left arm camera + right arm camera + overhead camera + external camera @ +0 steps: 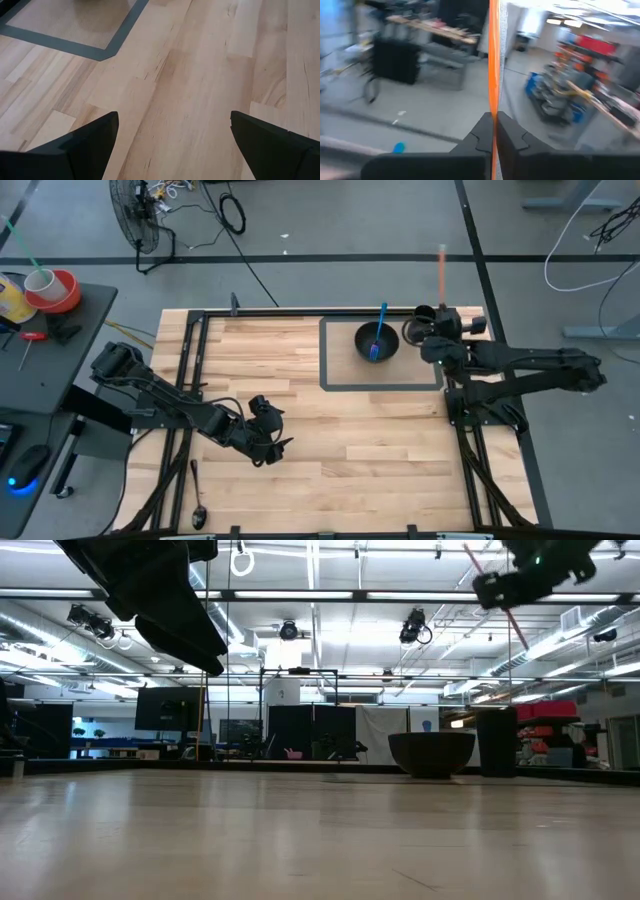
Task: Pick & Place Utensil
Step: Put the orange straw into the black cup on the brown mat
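Note:
A black bowl [377, 342] stands inside the dark-taped square [330, 385] at the table's far side, with a blue utensil [381, 325] leaning in it. To the right of the bowl, high above the table, my right gripper [439, 308] is shut on a thin orange utensil [441, 270]. The orange utensil also shows in the low view [512, 618], slanting. My left gripper [272, 442] hovers open over bare wood near the table's middle left, nothing between its fingers [175, 145]. A dark spoon [197, 495] lies flat at the near left. My right gripper pinches the orange utensil's thin shaft [493, 107] between its two fingers [481, 134]. The fingers lie about level and point toward the table's far edge. The utensil is lifted clear, tilted, and sticks out past the fingertips beyond the far edge [441, 258].
Black frame rails [190, 350] run along the table's left and right sides. Open wood [380, 450] lies between the arms. A side table with a red bowl stands off the left edge, and a fan [135, 220] stands on the floor behind.

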Robot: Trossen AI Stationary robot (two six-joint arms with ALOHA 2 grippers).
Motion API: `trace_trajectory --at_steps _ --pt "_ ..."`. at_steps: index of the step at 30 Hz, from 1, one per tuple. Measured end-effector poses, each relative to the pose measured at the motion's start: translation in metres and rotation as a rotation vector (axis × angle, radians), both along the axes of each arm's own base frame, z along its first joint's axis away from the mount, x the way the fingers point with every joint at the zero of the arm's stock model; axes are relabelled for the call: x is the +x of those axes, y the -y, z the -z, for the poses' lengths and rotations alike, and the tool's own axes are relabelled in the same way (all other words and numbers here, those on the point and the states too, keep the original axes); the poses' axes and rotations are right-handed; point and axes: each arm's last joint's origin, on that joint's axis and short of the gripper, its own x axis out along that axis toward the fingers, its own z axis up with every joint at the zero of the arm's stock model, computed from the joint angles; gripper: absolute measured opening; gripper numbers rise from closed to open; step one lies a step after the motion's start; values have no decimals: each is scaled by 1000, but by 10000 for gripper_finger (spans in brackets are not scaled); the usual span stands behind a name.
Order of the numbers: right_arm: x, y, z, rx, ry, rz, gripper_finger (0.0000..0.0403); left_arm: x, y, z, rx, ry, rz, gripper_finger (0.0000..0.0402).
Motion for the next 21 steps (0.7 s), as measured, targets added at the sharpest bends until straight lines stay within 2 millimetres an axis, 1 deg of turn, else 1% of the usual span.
trace_trajectory --at_steps 3,6,9,12,14,17,21 --pt "0 13 23 -17 59 92 11 0 0 0 0 0 -1 387" --pt "2 29 41 -1 105 115 11 0 0 0 1 0 0 387" --pt "4 44 46 -16 179 36 11 0 0 0 1 0 -1 387" --pt "1 53 43 -111 267 -30 11 0 0 0 2 0 -1 387" --pt "-4 58 45 -160 290 -31 11 0 0 0 3 1 -2 387" --pt "-11 63 55 -179 331 -48 11 0 0 0 3 1 -2 387" --pt "-19 71 79 -141 359 -76 11 0 -1 0 12 6 -11 387"
